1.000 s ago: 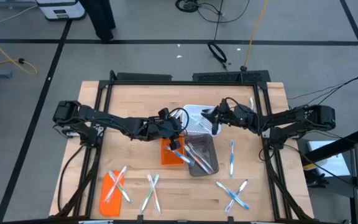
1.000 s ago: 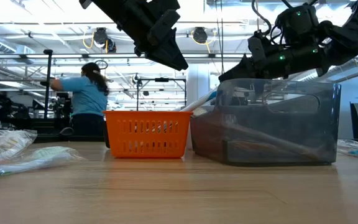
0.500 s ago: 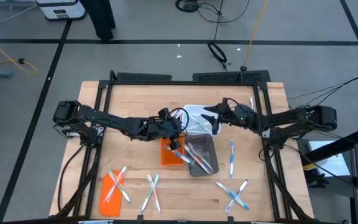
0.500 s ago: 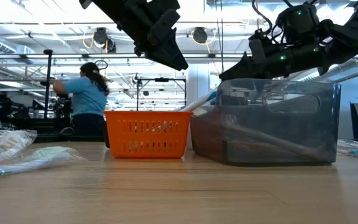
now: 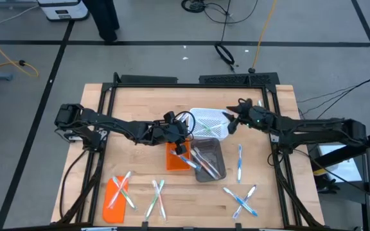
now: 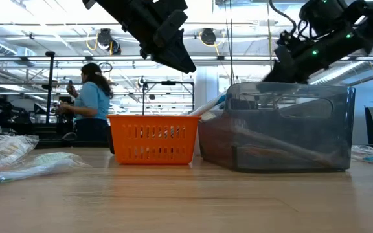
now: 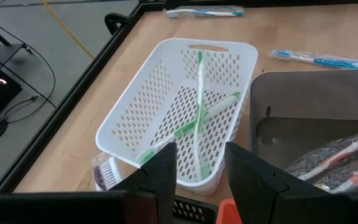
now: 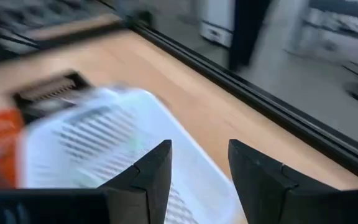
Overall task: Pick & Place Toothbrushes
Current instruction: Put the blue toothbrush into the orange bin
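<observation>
A workshop floor crossed with cables surrounds a pale wooden worktop (image 5: 140, 102), and a person in a blue shirt (image 6: 90, 103) stands far behind it at a bench. At the worktop's centre sit a white perforated basket (image 5: 209, 123), an orange basket (image 5: 174, 158) and a smoky grey bin (image 5: 209, 159). The left pincer (image 5: 180, 137) hangs over the near edge of the white basket, its fingers (image 7: 160, 175) apart and empty. The right pincer (image 5: 232, 120) hangs at that basket's right rim, fingers (image 8: 149, 178) likewise apart with nothing between them. The toothbrushes (image 5: 239, 160) are scattered: green-accented ones lie crossed inside the white basket (image 7: 199, 112), several rest in the grey bin, and loose ones lie on the bare wood to the right and along the front edge, some on a flat orange lid (image 5: 113, 196). Thin, light and stiff, with smooth plastic handles, the brushes look likely to slip or pivot if pinched near an end; a hold across the middle of a handle, with the fingers set square to it, seems the safest grip, and crossed pairs probably need the upper one lifted first.
</observation>
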`<act>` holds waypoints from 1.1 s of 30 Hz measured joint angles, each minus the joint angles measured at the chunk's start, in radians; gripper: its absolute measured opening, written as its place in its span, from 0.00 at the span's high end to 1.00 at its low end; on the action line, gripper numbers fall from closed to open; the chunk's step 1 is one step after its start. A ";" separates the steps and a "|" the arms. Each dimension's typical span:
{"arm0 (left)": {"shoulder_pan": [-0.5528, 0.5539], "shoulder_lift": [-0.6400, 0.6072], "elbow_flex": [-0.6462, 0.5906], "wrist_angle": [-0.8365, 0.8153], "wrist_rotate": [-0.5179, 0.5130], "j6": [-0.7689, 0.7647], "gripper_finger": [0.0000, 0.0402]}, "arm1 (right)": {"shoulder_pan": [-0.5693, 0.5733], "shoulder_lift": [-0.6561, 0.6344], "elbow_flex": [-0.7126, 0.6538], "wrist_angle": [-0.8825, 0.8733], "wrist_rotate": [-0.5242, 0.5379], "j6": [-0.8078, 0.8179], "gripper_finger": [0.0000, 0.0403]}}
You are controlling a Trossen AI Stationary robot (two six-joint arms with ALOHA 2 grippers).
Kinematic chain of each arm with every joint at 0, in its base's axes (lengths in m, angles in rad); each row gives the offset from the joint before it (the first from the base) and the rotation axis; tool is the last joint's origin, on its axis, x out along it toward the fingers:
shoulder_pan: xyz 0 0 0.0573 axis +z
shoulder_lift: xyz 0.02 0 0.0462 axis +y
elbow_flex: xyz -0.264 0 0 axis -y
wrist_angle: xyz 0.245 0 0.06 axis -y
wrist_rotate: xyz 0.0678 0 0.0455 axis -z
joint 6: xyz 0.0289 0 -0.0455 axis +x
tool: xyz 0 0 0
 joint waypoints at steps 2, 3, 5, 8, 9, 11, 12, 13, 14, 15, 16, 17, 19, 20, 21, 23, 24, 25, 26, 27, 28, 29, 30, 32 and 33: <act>0.000 0.000 0.000 0.000 0.000 0.000 0.66 | 0.000 -0.034 0.012 -0.134 0.080 0.037 0.63; 0.000 0.000 0.000 0.000 0.000 0.000 0.66 | -0.003 -0.047 0.015 -0.190 0.115 0.059 0.63; 0.000 0.000 0.000 0.002 0.000 0.000 0.66 | -0.018 -0.067 0.020 -0.282 0.143 0.111 0.63; 0.000 0.000 0.000 0.005 0.000 0.000 0.66 | -0.053 -0.076 0.021 -0.379 0.140 0.184 0.63; 0.000 0.000 0.000 0.007 0.000 0.000 0.66 | -0.067 -0.076 0.021 -0.408 0.139 0.201 0.63; 0.000 0.000 0.000 0.007 0.000 0.000 0.66 | -0.100 -0.072 0.021 -0.458 0.137 0.239 0.63; 0.000 0.000 0.000 0.007 0.000 0.000 0.66 | -0.117 -0.069 0.021 -0.483 0.136 0.257 0.63; 0.000 0.000 0.000 0.007 0.000 0.000 0.66 | -0.134 -0.066 0.021 -0.508 0.136 0.273 0.63; 0.000 0.000 0.000 0.007 0.000 0.000 0.66 | -0.151 -0.063 0.021 -0.528 0.135 0.288 0.63; 0.000 0.000 0.000 0.007 0.001 0.000 0.66 | -0.166 -0.059 0.021 -0.547 0.134 0.302 0.63; 0.000 0.000 0.000 0.007 0.001 0.000 0.66 | -0.183 -0.053 0.021 -0.567 0.132 0.312 0.63; 0.000 0.000 0.000 0.007 0.001 0.000 0.66 | -0.199 -0.045 0.021 -0.585 0.125 0.321 0.63; 0.000 0.000 0.000 0.007 0.001 0.000 0.66 | -0.231 -0.027 0.020 -0.600 0.087 0.332 0.63; 0.000 0.000 0.000 0.007 0.001 0.000 0.66 | -0.244 -0.017 0.016 -0.589 0.067 0.332 0.63; 0.000 0.000 0.000 0.007 0.001 0.000 0.66 | -0.257 -0.005 0.012 -0.584 0.053 0.332 0.63; 0.000 0.000 0.000 0.007 0.001 0.000 0.66 | -0.277 0.021 0.008 -0.597 0.054 0.331 0.63; 0.000 0.000 0.000 0.007 0.001 0.000 0.66 | -0.290 0.034 0.008 -0.602 0.055 0.331 0.63; 0.000 0.000 0.000 0.007 0.001 0.000 0.66 | -0.301 0.046 0.008 -0.599 0.055 0.332 0.63; 0.000 0.000 0.000 0.007 0.001 0.000 0.66 | -0.312 0.056 0.008 -0.596 0.056 0.332 0.63; 0.000 0.000 0.000 0.007 0.001 0.000 0.66 | -0.323 0.066 0.008 -0.596 0.056 0.332 0.63; 0.000 0.000 0.000 0.007 0.001 0.000 0.66 | -0.334 0.074 0.008 -0.597 0.055 0.331 0.63; 0.000 0.000 0.000 0.007 0.001 0.000 0.66 | -0.344 0.082 0.008 -0.597 0.055 0.328 0.63; 0.000 0.000 0.000 0.007 0.001 0.000 0.66 | -0.354 0.088 0.008 -0.598 0.056 0.327 0.63; 0.000 0.000 0.000 0.007 0.001 0.000 0.66 | -0.375 0.100 0.008 -0.608 0.059 0.328 0.63; 0.000 0.000 0.000 0.007 0.001 0.000 0.66 | -0.386 0.106 0.008 -0.617 0.059 0.328 0.63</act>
